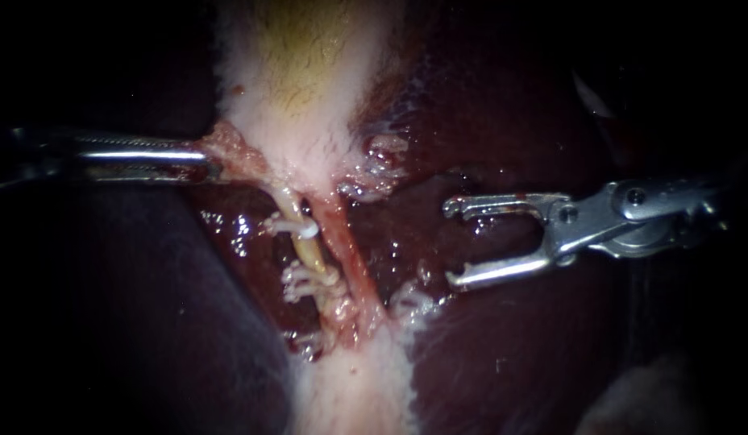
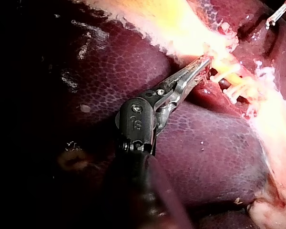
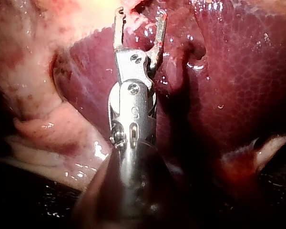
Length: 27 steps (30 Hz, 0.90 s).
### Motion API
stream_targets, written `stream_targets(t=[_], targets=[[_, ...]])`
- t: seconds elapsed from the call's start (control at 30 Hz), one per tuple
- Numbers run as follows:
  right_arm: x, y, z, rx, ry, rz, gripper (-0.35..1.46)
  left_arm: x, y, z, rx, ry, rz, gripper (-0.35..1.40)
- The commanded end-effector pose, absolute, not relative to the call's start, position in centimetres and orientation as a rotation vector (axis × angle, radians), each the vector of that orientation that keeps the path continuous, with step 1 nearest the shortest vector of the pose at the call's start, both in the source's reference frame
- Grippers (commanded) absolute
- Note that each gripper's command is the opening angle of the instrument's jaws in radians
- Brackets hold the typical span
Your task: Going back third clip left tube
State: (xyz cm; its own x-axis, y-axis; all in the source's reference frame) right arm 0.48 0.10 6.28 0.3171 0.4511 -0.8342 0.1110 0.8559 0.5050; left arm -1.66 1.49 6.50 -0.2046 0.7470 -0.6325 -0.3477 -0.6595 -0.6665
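Closest to the endoscope, on the right side of the left tube (image 1: 309, 254) and well apart from it, the right instrument (image 1: 448, 243) hangs over the liver (image 1: 487, 105). Its two hooked jaws stand wide open, a clear gap between them and nothing in it, their tips pointing toward the tube. The right wrist view shows the same: the right instrument (image 3: 140, 16) has its jaws spread, with dark red liver (image 3: 238, 86) beneath and beside them and pale tissue just ahead.

On the other side of the left tube, near its upper end, the left instrument (image 1: 209, 163) has its narrow jaws closed on a tissue flap (image 1: 229, 149), a pinkish shred at the gallbladder's lower edge. In the left wrist view the left instrument (image 2: 202, 64) lies across purple liver (image 2: 133, 62), its toothed jaws together with their tips at that pale edge.

The left tube itself is yellowish and runs down from the gallbladder (image 1: 309, 64). Three white clips sit across it: an upper clip (image 1: 297, 228) near its top and two close together (image 1: 309, 280) further down. Just beside the left tube, on the side of the right instrument, runs the reddish right tube (image 1: 346, 242). Both end in a whitish fatty band (image 1: 354, 395).

Behind the tube, liver fills the background.
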Motion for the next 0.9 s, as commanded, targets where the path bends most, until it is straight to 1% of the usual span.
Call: stream_targets(t=[0.03, 0.3, 0.67, 0.9], targets=[[0.48, 0.1, 6.28, 0.531, 1.243, 0.241, 0.5, -1.68, 1.49, 6.52, -1.324, -0.496, 1.934, -0.35], [0.45, 0.1, 6.28, 0.531, 1.243, 0.241, 0.5, -1.83, 1.46, 6.73, -1.325, -0.485, 1.937, -0.35], [0.43, 0.1, 6.28, 0.532, 1.243, 0.24, 0.5, -2.11, 1.54, 6.99, -1.329, -0.485, 1.939, -0.35], [0.42, 0.09, 6.27, 0.532, 1.244, 0.24, 0.5, -2.14, 1.53, 7.01, -1.33, -0.485, 1.94, -0.35]])
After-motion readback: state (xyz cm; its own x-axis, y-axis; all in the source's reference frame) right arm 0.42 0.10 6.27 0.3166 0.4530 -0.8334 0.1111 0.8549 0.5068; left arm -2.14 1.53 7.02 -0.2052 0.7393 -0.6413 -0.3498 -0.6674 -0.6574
